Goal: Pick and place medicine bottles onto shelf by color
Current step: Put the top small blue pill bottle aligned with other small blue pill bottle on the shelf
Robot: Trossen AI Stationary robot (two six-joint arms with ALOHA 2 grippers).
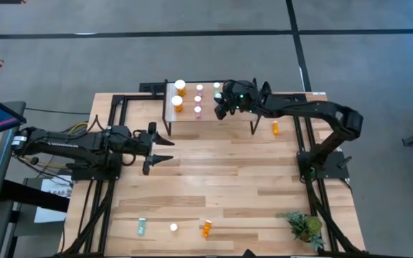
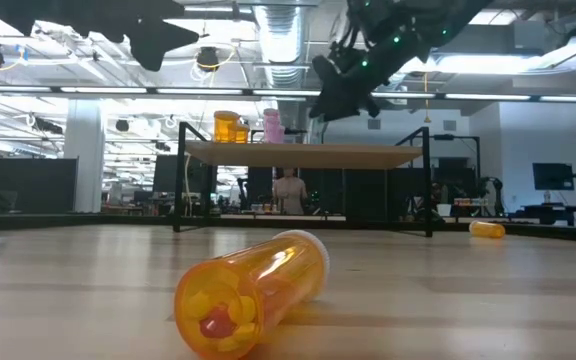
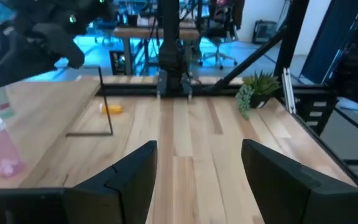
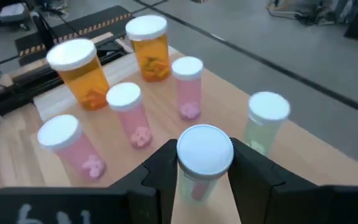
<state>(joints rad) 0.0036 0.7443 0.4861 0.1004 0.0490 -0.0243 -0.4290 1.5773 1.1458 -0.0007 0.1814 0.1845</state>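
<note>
Gripping a white-capped bottle (image 4: 204,158), the right end effector (image 4: 205,163) sets it on the shelf (image 1: 239,118) beside two orange, three pink and one pale green bottle. Left end effector (image 1: 165,148) hangs open, idle. Four bottles remain on the desk (image 1: 228,179).

Upright bottles (image 4: 124,102) crowded ahead of the right tool (image 4: 205,167); open tabletop (image 1: 214,179) mid-table.
</note>
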